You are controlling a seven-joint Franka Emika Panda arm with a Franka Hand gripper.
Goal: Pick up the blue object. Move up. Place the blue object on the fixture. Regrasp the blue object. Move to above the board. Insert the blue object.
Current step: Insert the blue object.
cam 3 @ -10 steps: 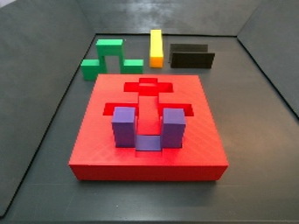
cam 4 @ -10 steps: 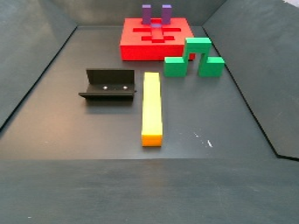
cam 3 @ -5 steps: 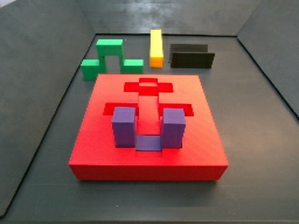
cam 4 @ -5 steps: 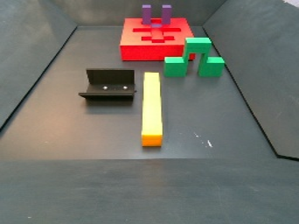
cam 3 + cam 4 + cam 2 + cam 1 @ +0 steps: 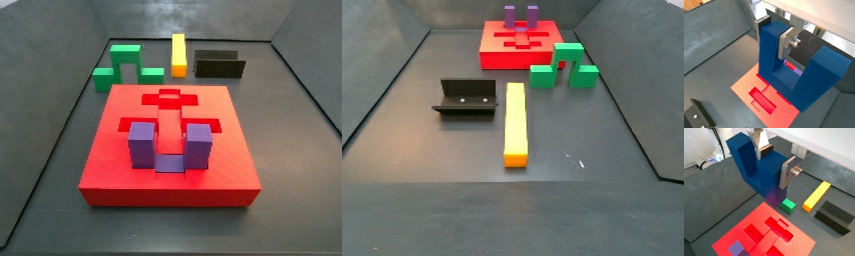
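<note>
In both wrist views my gripper (image 5: 776,162) (image 5: 774,35) is shut on one prong of the blue object (image 5: 756,172) (image 5: 777,67), a dark blue U-shaped block. It hangs in the air above the red board (image 5: 751,235) (image 5: 749,84). The board (image 5: 107,170) (image 5: 500,56) also shows in both side views, but neither the gripper nor the blue object appears there. The black fixture (image 5: 219,65) (image 5: 465,97) (image 5: 834,215) (image 5: 701,116) stands on the floor apart from the board, with nothing on it.
A lilac-purple U-shaped block (image 5: 171,145) (image 5: 521,14) stands in a slot at one end of the board. A green block (image 5: 123,62) (image 5: 564,66) and a long yellow bar (image 5: 178,52) (image 5: 515,122) lie on the floor to one side of the fixture. Grey walls ring the floor.
</note>
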